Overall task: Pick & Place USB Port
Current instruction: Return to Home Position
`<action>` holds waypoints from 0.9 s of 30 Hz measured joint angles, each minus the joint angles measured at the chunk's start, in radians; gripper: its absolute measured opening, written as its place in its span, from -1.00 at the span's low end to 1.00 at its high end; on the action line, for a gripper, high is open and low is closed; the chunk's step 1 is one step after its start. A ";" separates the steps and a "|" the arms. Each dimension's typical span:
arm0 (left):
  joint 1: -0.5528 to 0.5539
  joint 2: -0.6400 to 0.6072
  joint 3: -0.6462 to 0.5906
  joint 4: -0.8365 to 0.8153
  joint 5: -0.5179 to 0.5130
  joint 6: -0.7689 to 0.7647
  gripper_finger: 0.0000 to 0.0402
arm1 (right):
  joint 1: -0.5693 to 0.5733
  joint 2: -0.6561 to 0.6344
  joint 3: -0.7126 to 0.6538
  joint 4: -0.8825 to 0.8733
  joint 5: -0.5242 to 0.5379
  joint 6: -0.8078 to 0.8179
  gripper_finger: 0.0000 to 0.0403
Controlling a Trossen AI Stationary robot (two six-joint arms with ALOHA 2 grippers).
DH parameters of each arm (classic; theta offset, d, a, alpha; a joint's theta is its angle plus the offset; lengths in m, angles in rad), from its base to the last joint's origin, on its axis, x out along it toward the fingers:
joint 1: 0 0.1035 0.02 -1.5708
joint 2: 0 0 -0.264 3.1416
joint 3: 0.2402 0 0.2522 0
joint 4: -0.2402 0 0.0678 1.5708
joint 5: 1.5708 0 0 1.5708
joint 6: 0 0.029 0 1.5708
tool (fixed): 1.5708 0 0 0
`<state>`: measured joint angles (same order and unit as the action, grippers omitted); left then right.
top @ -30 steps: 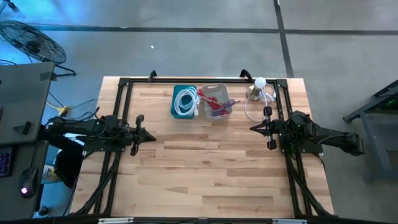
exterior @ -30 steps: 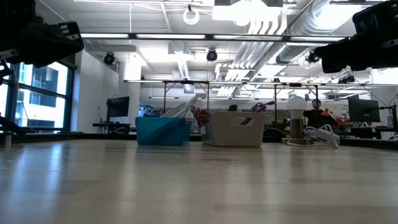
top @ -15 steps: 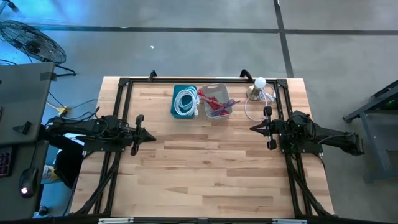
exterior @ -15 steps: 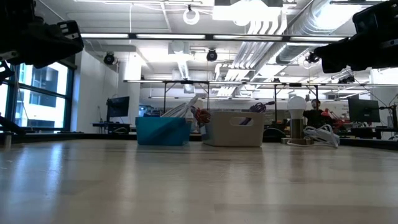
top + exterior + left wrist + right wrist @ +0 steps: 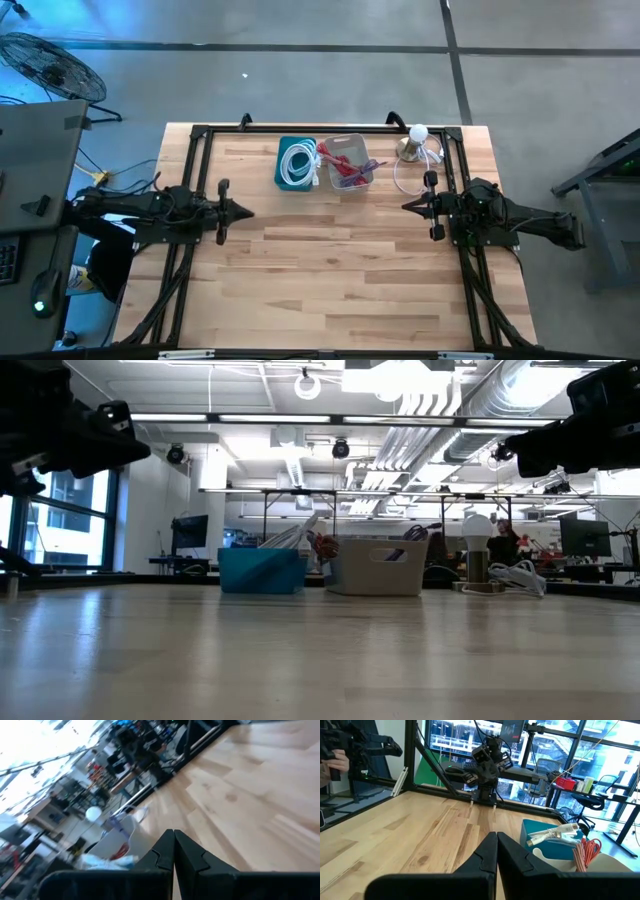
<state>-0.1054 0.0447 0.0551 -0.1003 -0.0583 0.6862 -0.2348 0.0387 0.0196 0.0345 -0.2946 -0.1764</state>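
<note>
Over the bench (image 5: 330, 280), the left arm (image 5: 150, 208) has just rolled its wrist and edged inward, while the right arm (image 5: 500, 212) has not moved. Sorting looks finished. The blue bin (image 5: 297, 140) holds the white cable (image 5: 297, 162), and the gray bin (image 5: 345, 138) holds the purple and red cables (image 5: 345, 170). The left hand (image 5: 245, 211) and right hand (image 5: 406, 207) hover, fingers together, empty.

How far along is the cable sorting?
Done: white cable coiled in the blue bin, red and purple cables in the gray bin. In hand: nothing; left gripper and right gripper are shut and empty, at the table's sides. Left: nothing lies on the tabletop between the arms; likely just parking.
</note>
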 joint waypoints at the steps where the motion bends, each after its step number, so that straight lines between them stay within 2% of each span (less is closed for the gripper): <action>1: 0.000 0.003 0.000 0.002 -0.014 0.000 -1.00 | 0.000 0.000 0.000 0.000 0.000 0.000 -1.00; 27: 0.000 0.019 -0.003 0.038 -0.011 0.000 -1.00 | 0.000 0.000 0.000 0.000 0.000 0.000 -1.00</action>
<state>-0.1051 0.0635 0.0517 -0.0620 -0.0696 0.6865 -0.2352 0.0387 0.0194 0.0341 -0.2947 -0.1764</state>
